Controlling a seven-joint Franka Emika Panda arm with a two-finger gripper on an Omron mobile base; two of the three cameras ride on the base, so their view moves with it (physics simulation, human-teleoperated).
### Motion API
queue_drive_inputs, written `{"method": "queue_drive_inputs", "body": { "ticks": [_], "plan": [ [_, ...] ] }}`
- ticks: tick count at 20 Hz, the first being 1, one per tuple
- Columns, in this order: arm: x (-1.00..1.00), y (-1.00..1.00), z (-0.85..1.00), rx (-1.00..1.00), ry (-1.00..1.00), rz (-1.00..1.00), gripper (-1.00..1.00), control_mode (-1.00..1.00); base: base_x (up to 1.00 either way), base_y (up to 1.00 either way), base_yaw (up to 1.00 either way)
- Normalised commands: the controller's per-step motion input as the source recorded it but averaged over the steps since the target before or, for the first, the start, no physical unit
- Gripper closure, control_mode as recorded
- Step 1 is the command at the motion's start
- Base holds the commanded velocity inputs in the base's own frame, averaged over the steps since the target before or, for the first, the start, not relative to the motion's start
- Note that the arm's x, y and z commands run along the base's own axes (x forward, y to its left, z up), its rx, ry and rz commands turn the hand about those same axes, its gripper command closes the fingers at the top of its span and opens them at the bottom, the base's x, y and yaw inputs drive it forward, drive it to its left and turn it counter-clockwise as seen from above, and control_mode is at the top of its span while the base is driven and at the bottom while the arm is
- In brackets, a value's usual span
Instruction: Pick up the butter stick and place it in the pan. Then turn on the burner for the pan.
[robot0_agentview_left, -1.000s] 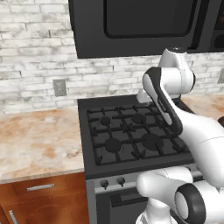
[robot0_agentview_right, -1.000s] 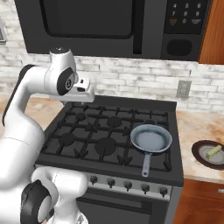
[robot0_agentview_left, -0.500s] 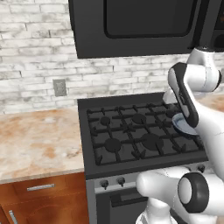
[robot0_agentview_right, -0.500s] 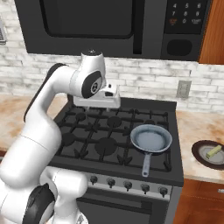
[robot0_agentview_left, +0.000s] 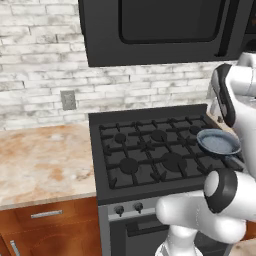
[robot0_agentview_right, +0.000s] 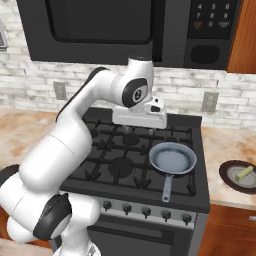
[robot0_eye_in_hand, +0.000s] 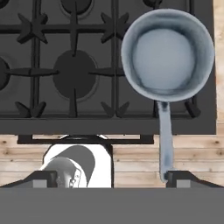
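The pan (robot0_agentview_right: 172, 160) sits on the stove's front right burner, its grey-blue handle pointing at the stove's front edge; it also shows as pan (robot0_agentview_left: 218, 142) and pan (robot0_eye_in_hand: 168, 54), and it holds nothing. The butter stick (robot0_agentview_right: 244, 173), a small pale yellow bar, lies on a dark plate (robot0_agentview_right: 231, 181) on the counter right of the stove. My gripper (robot0_agentview_right: 140, 124) hangs above the front middle of the stove, left of and in front of the pan, pointing down. In the hand view its two fingertips (robot0_eye_in_hand: 43, 179) stand far apart, open, with nothing between them.
A row of burner knobs (robot0_agentview_right: 145, 212) runs along the stove's front panel. A black microwave (robot0_agentview_right: 125, 25) hangs above the stove. Marble counter (robot0_agentview_left: 40, 160) lies left of the stove, and more counter lies to the right. Wooden floor (robot0_eye_in_hand: 131, 162) shows below the stove's front.
My arm has swung to the right, from over the stove's front left to over its front middle, closer to the pan. The jaws have opened a little wider. The pan and butter have not moved.
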Motion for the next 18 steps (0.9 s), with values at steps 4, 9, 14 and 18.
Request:
{"method": "queue_drive_inputs", "body": {
  "ticks": [4, 9, 14, 18],
  "plan": [
    [0.0, -0.93, -0.09, 0.0, 0.05, -0.12, -1.0, -1.0, 0.0, 0.0, 0.0],
    [0.0, -0.89, -0.27, 0.0, 0.03, -0.11, -1.0, -1.0, 0.0, 0.0, 0.0],
    [0.0, -0.87, -0.48, 0.0, 0.0, -0.13, -1.0, -1.0, 0.0, 0.0, 0.0],
    [0.0, -0.77, -0.35, 0.0, 0.0, -0.13, -1.0, -1.0, 0.0, 0.0, 0.0]
  ]
}}
